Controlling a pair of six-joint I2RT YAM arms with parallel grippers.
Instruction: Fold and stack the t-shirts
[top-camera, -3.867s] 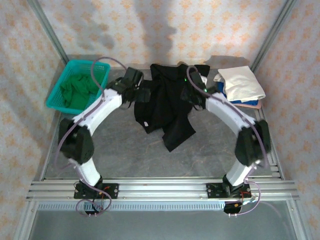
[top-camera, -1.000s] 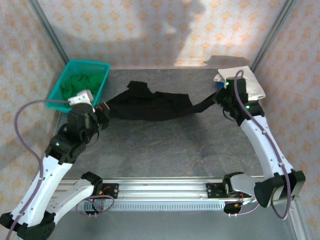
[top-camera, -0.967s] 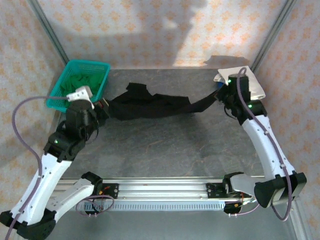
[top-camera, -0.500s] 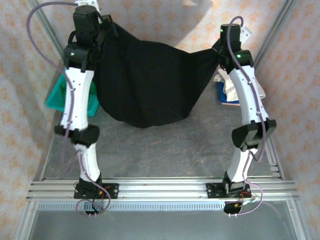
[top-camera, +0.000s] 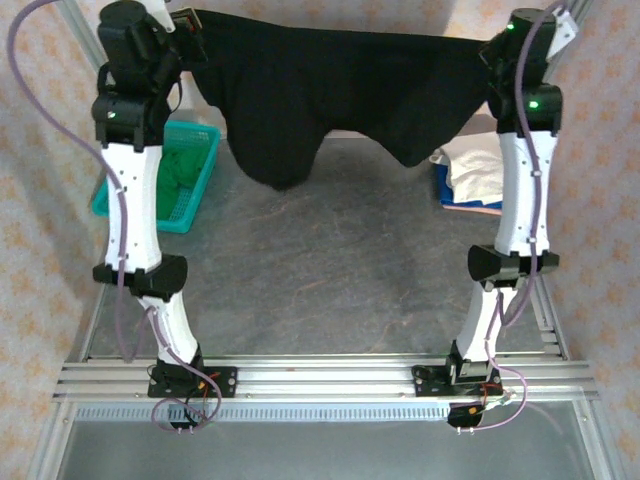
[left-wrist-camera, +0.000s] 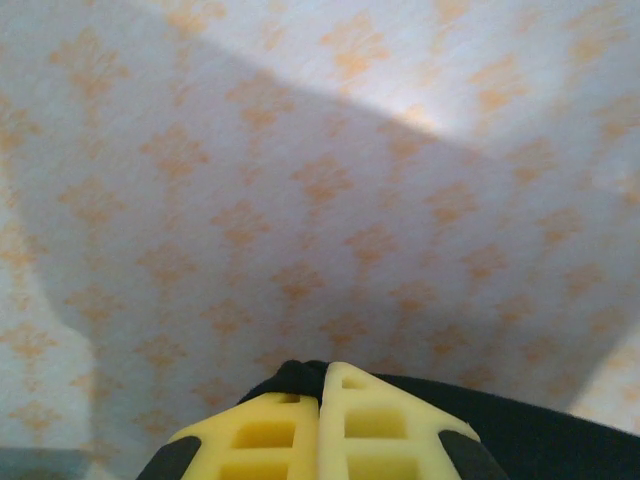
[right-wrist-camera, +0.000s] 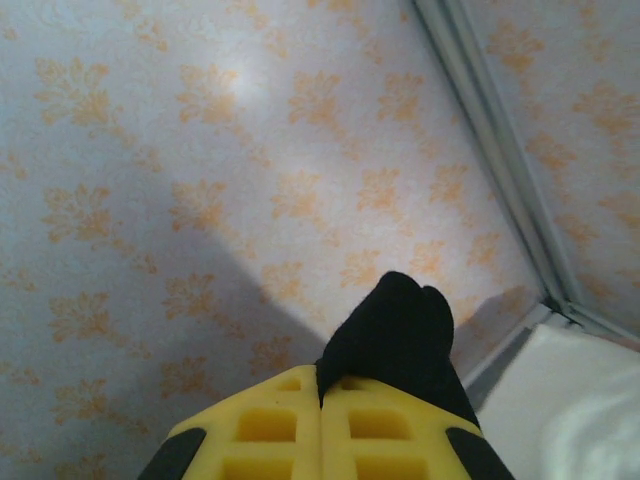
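Note:
The black t-shirt (top-camera: 330, 90) hangs high over the back of the table, stretched between both raised arms. My left gripper (top-camera: 190, 25) is shut on its left corner and my right gripper (top-camera: 490, 50) on its right corner. In the left wrist view the yellow fingers (left-wrist-camera: 270, 430) press together at the gripper (left-wrist-camera: 322, 372), with a black fold (left-wrist-camera: 295, 378) pinched between them. The right wrist view has the gripper (right-wrist-camera: 320, 385) shut, a lump of black cloth (right-wrist-camera: 400, 330) poking out past its tips. A green t-shirt (top-camera: 180, 165) lies in the basket. White, blue and pink folded shirts (top-camera: 480, 170) are piled at the right.
The teal mesh basket (top-camera: 195, 215) stands at the back left by the left arm. The folded pile's white top (right-wrist-camera: 570, 410) lies below the right gripper. Patterned walls and metal corner posts (right-wrist-camera: 490, 150) close in the back and sides. Bare grey tabletop (top-camera: 320, 270) lies below the hanging shirt.
Both arms have risen further and spread, lifting the black t-shirt from a deep sag to a taut band across the top; its lower edge now hangs well above the table.

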